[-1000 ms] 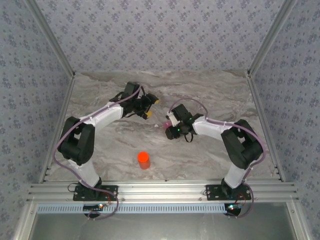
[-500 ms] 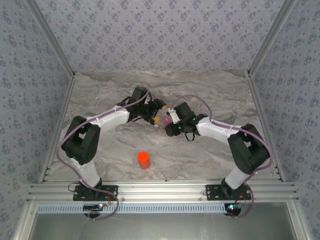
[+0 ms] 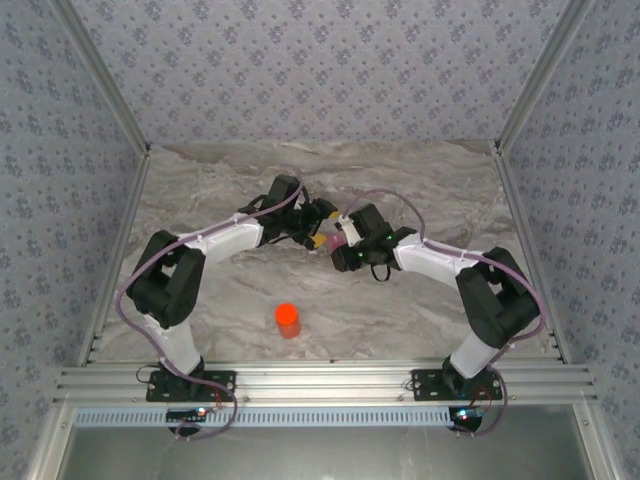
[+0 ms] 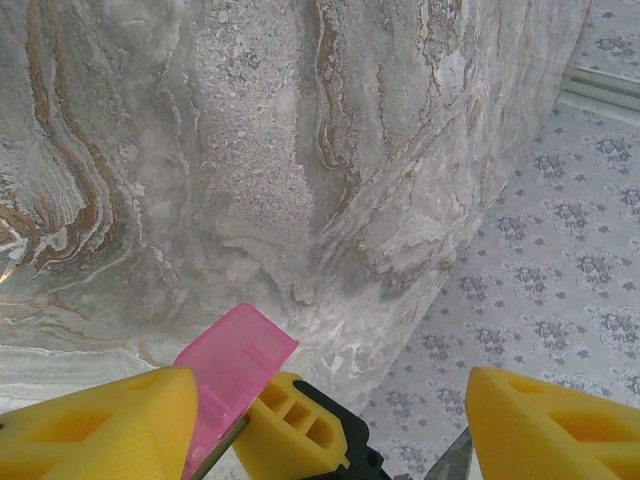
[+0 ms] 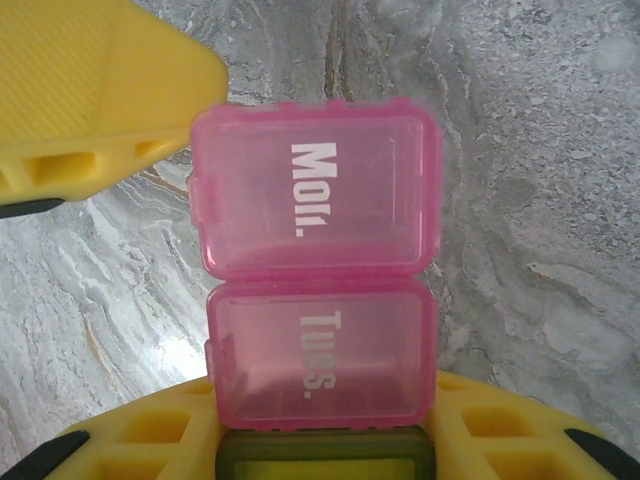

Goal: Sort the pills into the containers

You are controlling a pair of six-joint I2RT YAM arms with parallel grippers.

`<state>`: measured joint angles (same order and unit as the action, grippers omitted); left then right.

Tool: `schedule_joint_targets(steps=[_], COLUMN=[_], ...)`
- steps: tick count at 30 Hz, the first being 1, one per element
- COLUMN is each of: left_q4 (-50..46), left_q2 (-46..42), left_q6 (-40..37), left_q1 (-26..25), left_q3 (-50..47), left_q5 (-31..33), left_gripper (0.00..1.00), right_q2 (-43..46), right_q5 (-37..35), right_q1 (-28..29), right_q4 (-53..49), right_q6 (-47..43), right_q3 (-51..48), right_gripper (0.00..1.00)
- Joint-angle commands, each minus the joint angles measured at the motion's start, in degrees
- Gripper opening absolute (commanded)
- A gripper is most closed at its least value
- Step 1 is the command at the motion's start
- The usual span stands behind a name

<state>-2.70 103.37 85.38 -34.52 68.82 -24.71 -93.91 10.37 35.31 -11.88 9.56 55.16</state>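
Pink-and-olive containers (image 5: 318,330), pinched in the right gripper's (image 5: 325,452) jaws, are apparently awaiting opening, requiring the left gripper's (image 4: 325,420) wide, empty jaws to catch a lid (image 5: 318,185).

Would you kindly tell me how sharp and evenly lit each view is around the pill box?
Top external: soft, even light, hardly any hard shadows, the pill box just a tiny pink speck. Left wrist: the marble table crisp, with a small glare patch at its left edge. Right wrist: the day lettering on the pink compartments sharp and readable, a bright glare patch on the table just left of the box.
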Motion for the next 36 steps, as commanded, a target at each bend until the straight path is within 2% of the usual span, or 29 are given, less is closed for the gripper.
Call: schedule_joint_targets(steps=[1,23,31,36], left_q4=[1.0,2.2,10.6,11.0], left_q2=[0.4,-0.5,-3.3,-3.2], left_q6=[1.9,3.3,9.5,9.4], left_q1=[-0.9,-1.4,-1.1,-1.0], left_q3=[-1.2,-1.5,-6.9,-6.6], left_q5=[-0.9,-0.4,2.9,2.4], left_gripper=[0.71,0.71,0.71,0.71], right_q2=[0.6,-0.1,-0.2,0.0], right_q5=[0.6,0.3,0.3,0.2], right_q1=[-0.3,-0.6,-0.6,-0.6], right_q4=[0.8,0.9,1.2,1.1], right_q6=[1.0,1.4,2.1,2.1], right_q3=[0.6,0.7,0.3,0.3], right_gripper=[0.31,0.30,0.30,0.30])
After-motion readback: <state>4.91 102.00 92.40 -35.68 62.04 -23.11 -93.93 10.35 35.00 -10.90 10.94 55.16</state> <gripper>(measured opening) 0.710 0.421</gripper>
